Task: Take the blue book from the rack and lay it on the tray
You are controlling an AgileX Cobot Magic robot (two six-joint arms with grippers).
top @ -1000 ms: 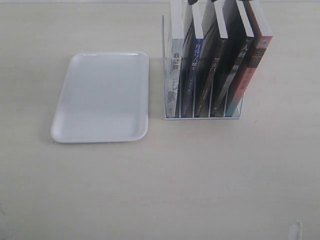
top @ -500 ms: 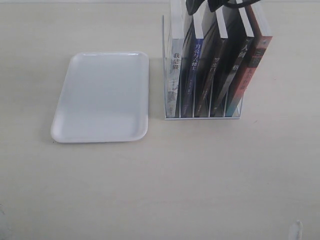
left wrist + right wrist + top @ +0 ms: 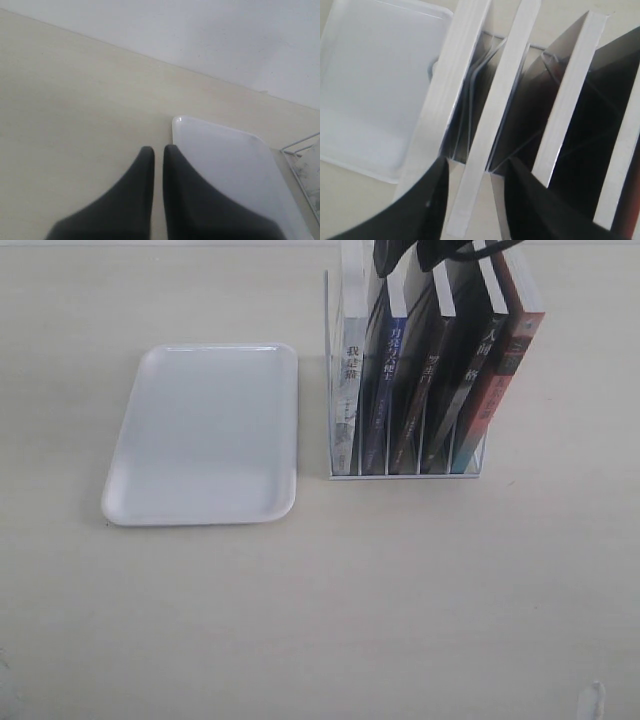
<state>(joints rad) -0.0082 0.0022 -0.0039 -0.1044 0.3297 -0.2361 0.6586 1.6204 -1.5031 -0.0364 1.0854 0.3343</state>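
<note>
The blue book (image 3: 392, 380) stands upright in the white wire rack (image 3: 405, 476), second slot from the tray side, blue spine facing forward. My right gripper (image 3: 410, 254) hangs over the rack's top at the frame edge. In the right wrist view it (image 3: 477, 165) is open, with its dark fingers (image 3: 427, 210) on either side of the blue book's white page edge (image 3: 500, 110), apart from it. The white tray (image 3: 200, 430) lies flat left of the rack with nothing on it. My left gripper (image 3: 159, 150) is shut, holding nothing, beside the tray's corner (image 3: 230, 160).
In the other slots stand a white-spined book (image 3: 350, 390), two black-spined books (image 3: 432, 390) and a red-and-teal one (image 3: 510, 370), all leaning slightly. Pale tabletop (image 3: 350, 590) lies in front of the rack and tray. A wall rises behind the table (image 3: 200, 30).
My right gripper has come further down into view over the top of the books. The books, rack and tray have not moved.
</note>
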